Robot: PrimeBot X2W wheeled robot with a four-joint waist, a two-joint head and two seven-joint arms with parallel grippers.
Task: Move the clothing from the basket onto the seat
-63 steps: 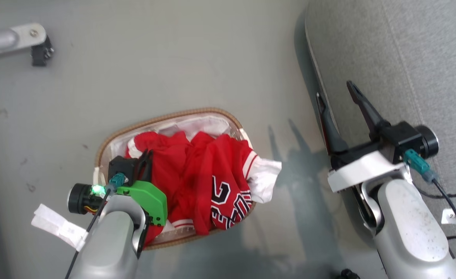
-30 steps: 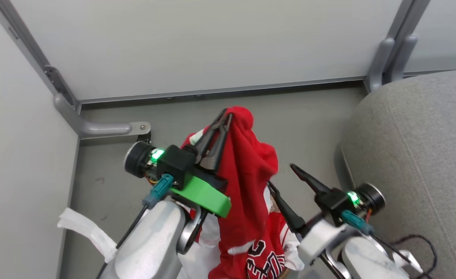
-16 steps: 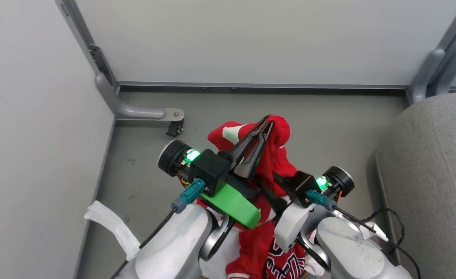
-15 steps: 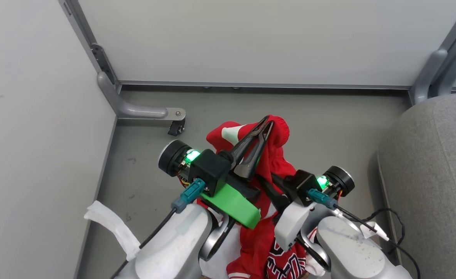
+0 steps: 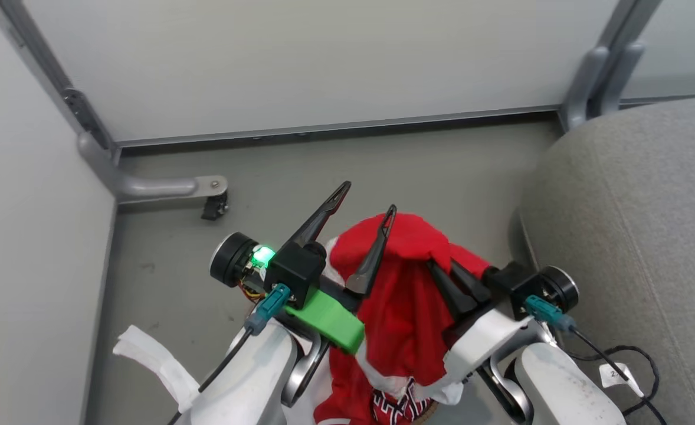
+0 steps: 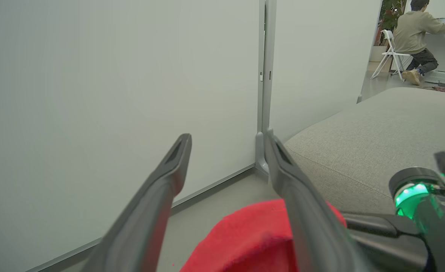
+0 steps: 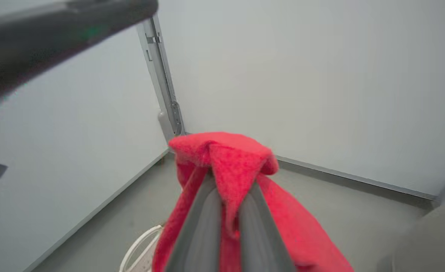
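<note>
Carrying a red jersey across to the seat looks to be the step in hand. The right gripper (image 5: 442, 267) is clamped on a fold of the jersey (image 5: 403, 295), its jaws nearly together, and the wrist view shows cloth pinched between the two fingers and bunched over their tips. The left gripper (image 5: 370, 198) stands just beside it with jaws spread wide and nothing between them, one finger against the red cloth. The jersey hangs above the floor (image 5: 265, 177) between the two arms, its numbered lower part trailing toward what looks like the basket's pale edge (image 7: 135, 247). The seat (image 5: 630, 206) lies to the right, near the cloth but apart from it.

To do this well, the left arm should draw clear so its finger does not snag the fabric. The right arm should lift until the trailing hem clears the seat's rounded edge, then swing well over the seat before letting go. Smooth motion matters, because a thin pinch on slippery cloth may slip if jerked.
</note>
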